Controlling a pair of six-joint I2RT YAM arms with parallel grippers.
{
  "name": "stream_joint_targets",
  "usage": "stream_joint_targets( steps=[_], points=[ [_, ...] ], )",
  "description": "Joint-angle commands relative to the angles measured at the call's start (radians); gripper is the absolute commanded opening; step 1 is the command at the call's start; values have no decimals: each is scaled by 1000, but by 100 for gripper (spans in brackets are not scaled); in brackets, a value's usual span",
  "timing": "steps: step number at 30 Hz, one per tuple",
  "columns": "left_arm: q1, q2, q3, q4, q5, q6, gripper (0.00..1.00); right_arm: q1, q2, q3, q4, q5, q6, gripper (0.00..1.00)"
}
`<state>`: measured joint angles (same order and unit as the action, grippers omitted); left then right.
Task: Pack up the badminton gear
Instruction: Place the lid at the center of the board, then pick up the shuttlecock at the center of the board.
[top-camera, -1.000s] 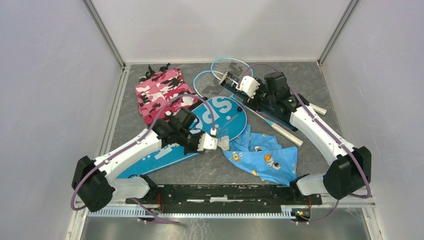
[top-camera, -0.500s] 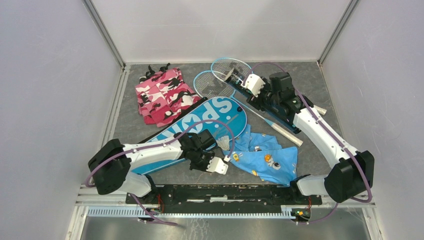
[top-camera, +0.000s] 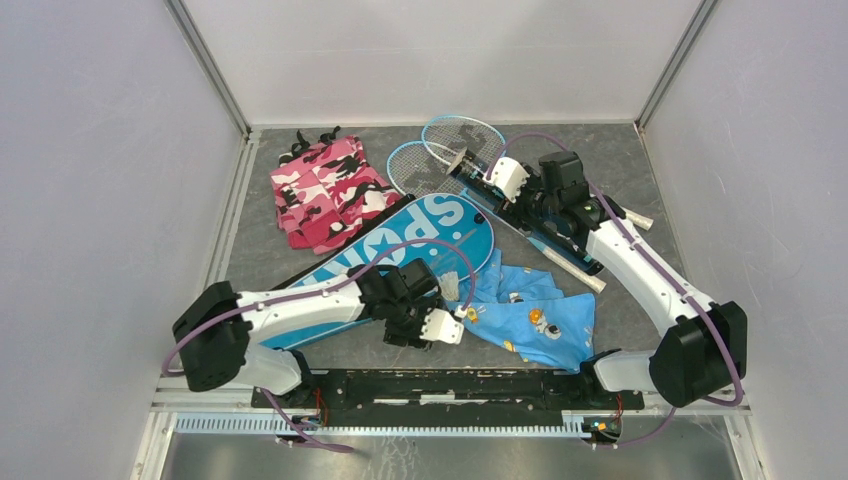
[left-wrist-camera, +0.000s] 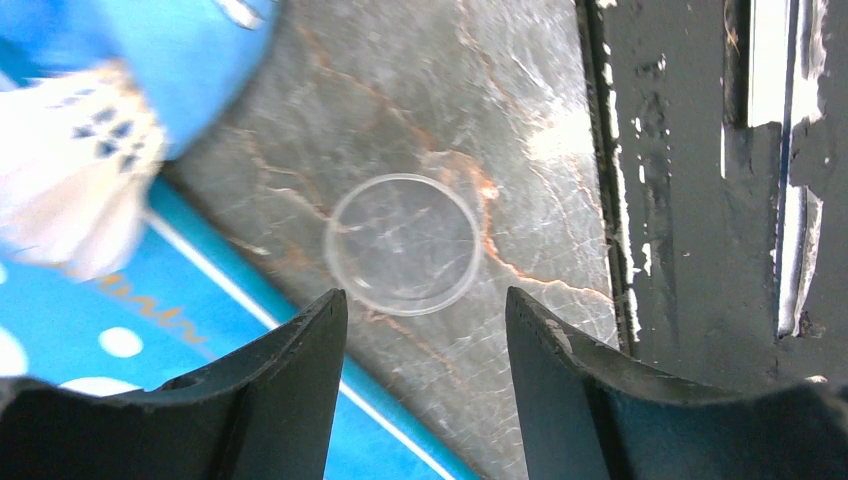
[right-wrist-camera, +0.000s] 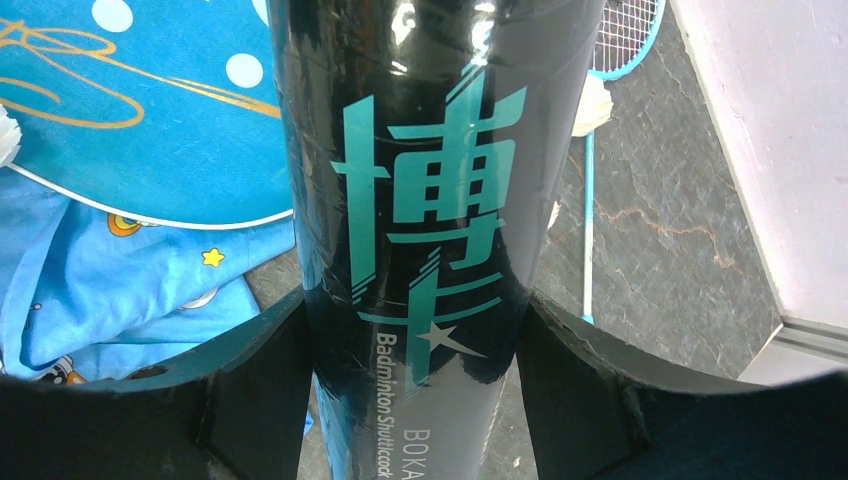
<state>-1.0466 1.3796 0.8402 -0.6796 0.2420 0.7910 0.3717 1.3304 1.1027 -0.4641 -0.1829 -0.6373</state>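
The left gripper (left-wrist-camera: 425, 300) hangs low over the table (left-wrist-camera: 520, 120) with its jaws apart and nothing between them. On the stone-patterned surface directly below the gap lies a clear round disc (left-wrist-camera: 403, 245), flat and on its own. On the left finger's side is a blurred white feather shuttlecock (left-wrist-camera: 70, 190), resting at the edge of the blue "SPORT" cover (left-wrist-camera: 100, 330). The cover runs from under that finger away along the left arm. It lies flat, and whether anything is inside cannot be told. On the other finger's side is the black base rail (left-wrist-camera: 690, 180). Just beyond this gripper's tips is the blue cartoon-print cloth (top-camera: 530, 320), crumpled on the table.

The right gripper (right-wrist-camera: 412, 300) is clamped on the black tube (right-wrist-camera: 420, 150), one finger on each side of its glossy wall with the teal lettering. The tube reaches away past the fingertips, and its far mouth is seen from above, but what it holds cannot be made out. The two light-blue racquets (top-camera: 455, 135) lie on the table outside both containers. Their heads overlap just past the tube's far end, and their white handles sit back beside the right forearm. Far from both grippers, beyond the cover, lies the pink camouflage bag (top-camera: 325, 190).
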Motion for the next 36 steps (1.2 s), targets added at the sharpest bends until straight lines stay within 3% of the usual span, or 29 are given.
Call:
stream_joint_targets(
  steps=[1, 10, 25, 36],
  points=[
    [41, -77, 68, -8, -2, -75, 66, -2, -46, -5, 61, -33, -14, 5],
    [265, -83, 174, 37, 248, -179, 73, -3, -61, -30, 86, -70, 6, 5],
    [386, 93, 164, 320, 551, -144, 67, -16, -95, -79, 96, -123, -1, 5],
    [393, 258, 207, 287, 669, -119, 58, -29, -91, -100, 97, -141, -6, 5]
  ],
)
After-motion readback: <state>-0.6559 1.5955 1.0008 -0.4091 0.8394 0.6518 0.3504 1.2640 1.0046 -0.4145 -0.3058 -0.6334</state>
